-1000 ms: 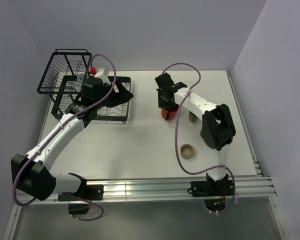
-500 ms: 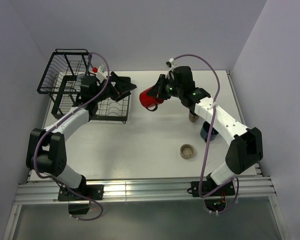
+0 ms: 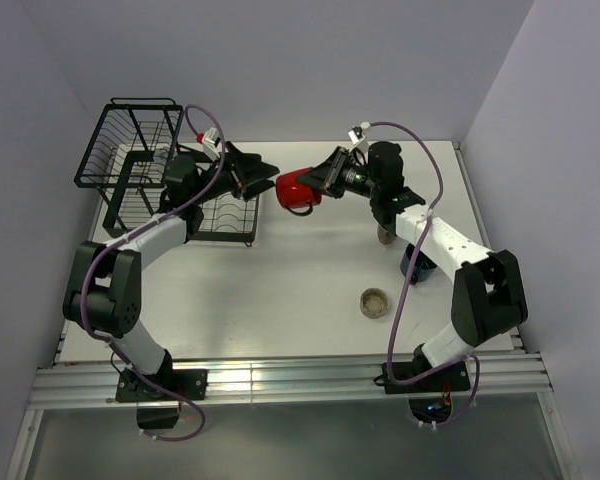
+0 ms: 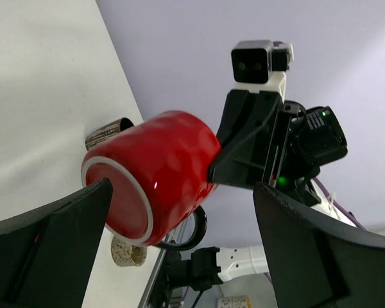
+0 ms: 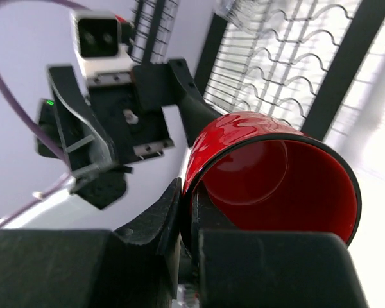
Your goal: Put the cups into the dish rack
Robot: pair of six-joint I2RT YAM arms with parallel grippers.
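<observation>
My right gripper [image 3: 322, 180] is shut on the rim of the red mug [image 3: 298, 190] and holds it on its side in the air, right of the dish rack [image 3: 218, 218]. In the right wrist view the gripper [image 5: 192, 212] pinches the mug wall [image 5: 276, 173]. My left gripper [image 3: 263, 178] is open above the rack's right edge, and the mug's base [image 4: 147, 179] sits just in front of its spread fingers [image 4: 51, 244]. The low beige cup [image 3: 376, 301] stands on the table. The dark blue mug [image 3: 417, 265] and the tan cup [image 3: 386, 236] are partly hidden under my right arm.
The rack's taller wire basket [image 3: 130, 150] stands at the far left, and something clear and glass-like [image 3: 158, 156] shows beside it. The slotted tray [image 5: 289, 58] lies left of the mug. Walls close in at the back and both sides.
My right arm has lifted the red mug off the table and carried it left. My left gripper has turned to face the mug.
</observation>
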